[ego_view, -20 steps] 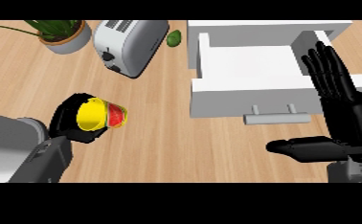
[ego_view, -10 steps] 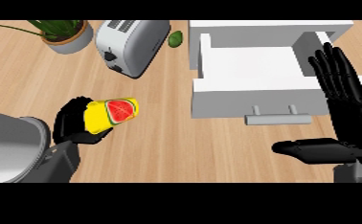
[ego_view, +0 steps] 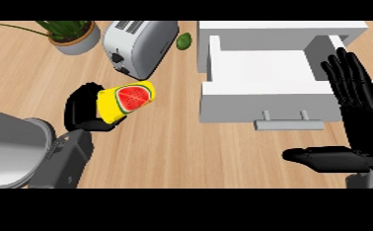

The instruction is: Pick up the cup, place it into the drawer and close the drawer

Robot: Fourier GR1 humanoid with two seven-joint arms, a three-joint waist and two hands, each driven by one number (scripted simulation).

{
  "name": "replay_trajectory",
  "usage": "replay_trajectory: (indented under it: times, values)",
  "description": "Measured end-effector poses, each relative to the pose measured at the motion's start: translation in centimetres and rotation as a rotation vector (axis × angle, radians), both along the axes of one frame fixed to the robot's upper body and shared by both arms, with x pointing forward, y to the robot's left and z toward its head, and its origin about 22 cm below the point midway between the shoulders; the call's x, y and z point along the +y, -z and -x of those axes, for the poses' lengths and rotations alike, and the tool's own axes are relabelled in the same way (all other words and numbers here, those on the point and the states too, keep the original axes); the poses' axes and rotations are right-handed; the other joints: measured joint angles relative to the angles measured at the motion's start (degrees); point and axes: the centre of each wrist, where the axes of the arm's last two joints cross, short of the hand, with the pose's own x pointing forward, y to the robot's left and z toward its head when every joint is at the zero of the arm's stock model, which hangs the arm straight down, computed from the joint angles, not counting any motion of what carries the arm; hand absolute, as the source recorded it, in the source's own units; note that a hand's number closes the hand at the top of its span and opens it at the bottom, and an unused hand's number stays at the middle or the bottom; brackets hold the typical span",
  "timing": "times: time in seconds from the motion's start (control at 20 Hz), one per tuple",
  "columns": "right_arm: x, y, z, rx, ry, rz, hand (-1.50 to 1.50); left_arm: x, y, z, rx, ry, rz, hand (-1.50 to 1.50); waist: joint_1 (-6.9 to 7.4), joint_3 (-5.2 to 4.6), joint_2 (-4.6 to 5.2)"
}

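Note:
A yellow cup (ego_view: 125,101) with a red watermelon picture on it is held tilted in my left hand (ego_view: 85,110), whose fingers curl round it above the wooden counter at the left. The white drawer (ego_view: 262,75) stands pulled open at the upper right, its inside bare, its grey handle (ego_view: 287,123) facing me. The cup is to the left of the drawer's front, apart from it. My right hand (ego_view: 348,111) rests open at the right edge, fingers up beside the drawer's right wall, thumb stretched left.
A silver toaster (ego_view: 135,45) stands at the back, left of the drawer. A potted plant (ego_view: 71,35) is at the far left back, and a small green fruit (ego_view: 184,41) lies between toaster and drawer. My grey left forearm (ego_view: 40,151) fills the lower left.
My left hand has lifted the cup up and to the right, toward the drawer, tilting it so the watermelon picture faces up. The right hand has shifted slightly right.

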Motion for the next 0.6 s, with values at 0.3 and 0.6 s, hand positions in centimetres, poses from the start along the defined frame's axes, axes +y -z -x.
replay_trajectory:
  times: [0.3,0.6]
  values:
    - [-0.4,0.5,0.6,0.005,0.018,0.0,-1.5,-4.0,-5.1,-4.0,-0.114,0.082,-0.048,1.5,0.6,0.09,-0.33]
    - [-0.8,0.4,0.5,0.01,0.024,0.003,-1.5,-9.1,-11.3,-6.2,-0.191,0.154,-0.097,1.5,0.86,0.11,-0.43]
